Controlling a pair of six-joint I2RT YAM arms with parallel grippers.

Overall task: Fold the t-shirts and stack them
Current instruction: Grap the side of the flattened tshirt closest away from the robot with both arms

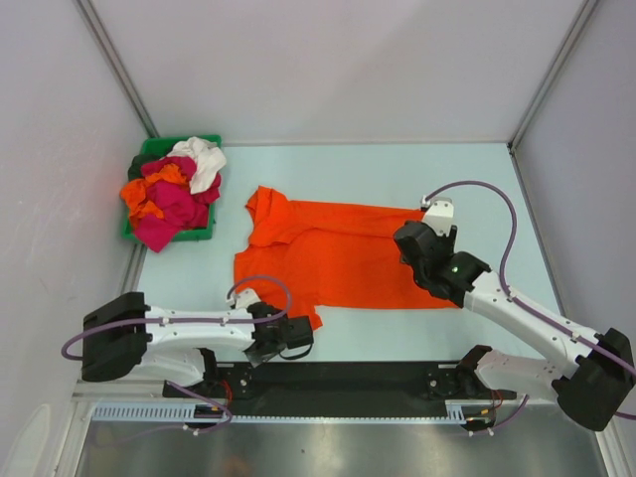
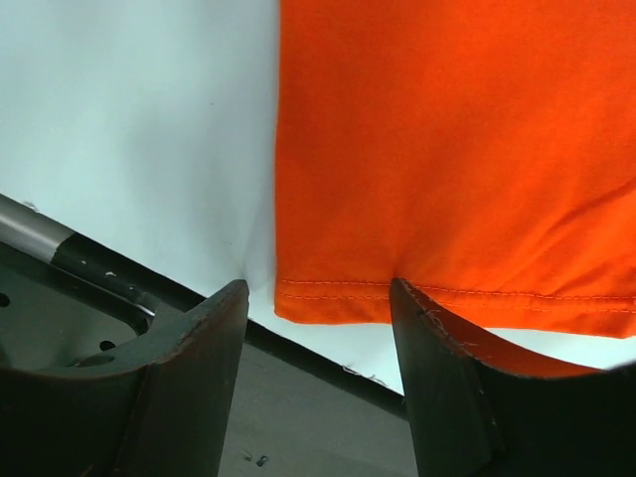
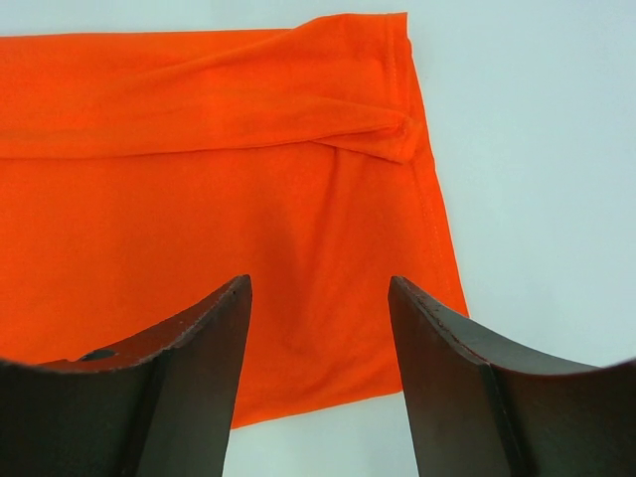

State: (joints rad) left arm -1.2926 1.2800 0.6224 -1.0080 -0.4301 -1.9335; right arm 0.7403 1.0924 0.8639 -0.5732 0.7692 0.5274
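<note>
A bright orange t-shirt [image 1: 333,253] lies spread flat on the pale table, collar to the left. My left gripper [image 1: 298,338] is open at the shirt's near left corner; in the left wrist view [image 2: 318,288] its jaws straddle the stitched hem corner [image 2: 338,298] without holding it. My right gripper [image 1: 412,243] is open over the shirt's right end; in the right wrist view [image 3: 318,288] the cloth [image 3: 248,199] lies below the jaws, with the far side edge folded over [image 3: 378,129] beyond. More orange, crimson and white shirts [image 1: 174,194] are piled at the far left.
A green plastic bin [image 1: 149,149] at the far left holds the shirt pile. A black rail [image 1: 348,383] runs along the table's near edge, close under the left gripper. Grey walls stand on both sides.
</note>
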